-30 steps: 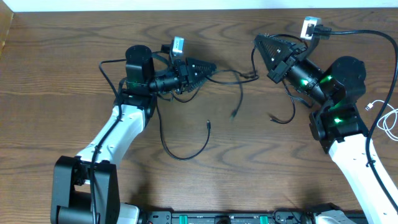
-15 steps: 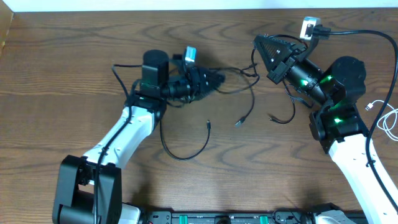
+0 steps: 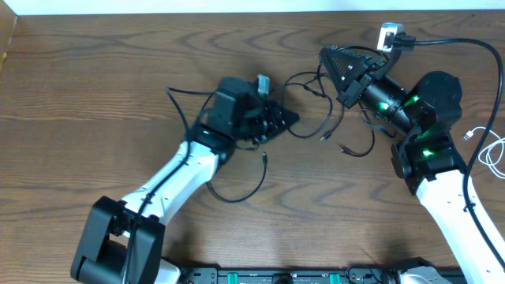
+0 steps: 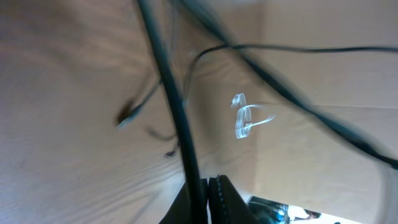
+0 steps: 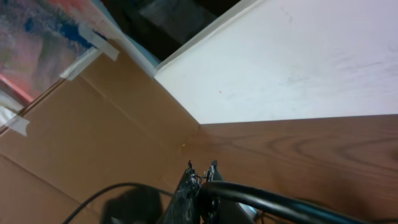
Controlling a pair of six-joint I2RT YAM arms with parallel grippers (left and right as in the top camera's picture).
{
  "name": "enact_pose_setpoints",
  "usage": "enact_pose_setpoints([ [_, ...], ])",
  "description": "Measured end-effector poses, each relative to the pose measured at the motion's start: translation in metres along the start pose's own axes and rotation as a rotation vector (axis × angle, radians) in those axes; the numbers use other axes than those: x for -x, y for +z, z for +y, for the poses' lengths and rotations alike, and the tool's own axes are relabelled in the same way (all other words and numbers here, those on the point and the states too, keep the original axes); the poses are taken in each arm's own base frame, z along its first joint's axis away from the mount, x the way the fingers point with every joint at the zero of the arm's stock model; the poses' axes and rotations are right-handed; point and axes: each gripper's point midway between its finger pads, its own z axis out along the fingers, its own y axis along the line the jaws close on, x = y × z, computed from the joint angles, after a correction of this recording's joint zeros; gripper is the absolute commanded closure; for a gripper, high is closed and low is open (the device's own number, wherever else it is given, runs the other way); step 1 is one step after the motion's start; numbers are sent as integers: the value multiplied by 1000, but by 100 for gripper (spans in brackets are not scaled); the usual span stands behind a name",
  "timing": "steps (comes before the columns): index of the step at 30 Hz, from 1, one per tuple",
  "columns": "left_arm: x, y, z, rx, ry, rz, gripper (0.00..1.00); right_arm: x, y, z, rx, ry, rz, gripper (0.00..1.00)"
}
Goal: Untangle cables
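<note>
table (image 3: 87,87): brown wood grain | white board (image 5: 298,56): beside brown panel (image 5: 93,143) | tape strip (image 5: 102,45): on panel

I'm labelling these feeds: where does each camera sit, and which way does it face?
Overhead: above the brown wooden table, looking down; both arms and thin black cables show.
Left wrist: faces along the tabletop; shut left end effector grips a black cable.
Right wrist: faces the table's far edge; shut right end effector shows.
Shared: overhead and left wrist both see table and cables.
</note>
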Motion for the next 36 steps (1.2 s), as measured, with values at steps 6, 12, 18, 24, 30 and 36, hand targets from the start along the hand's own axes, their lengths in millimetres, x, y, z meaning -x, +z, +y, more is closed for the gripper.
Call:
enact_pose_setpoints([
  [6, -15, 7, 37, 203, -53, -36, 92, 8, -4, 14, 40, -18, -26, 99],
  [12, -16, -4, 75, 389, -99, -91, 92, 45, -34, 57, 125, -144, -150, 99],
  [18, -20, -22, 109, 565, -137, -126, 92, 92, -79, 52, 26, -262, -310, 99],
  [24, -14, -28, 117, 615, -128, -173, 92, 128, -118, 11, -146, -275, -418, 99],
  [30, -11, -37, 128, 676, -148, -214, 92, 131, -132, -19, -251, -219, -418, 99],
  [36, -9, -39, 129, 687, -165, -239, 41, 119, -124, -23, -257, -185, -378, 99],
])
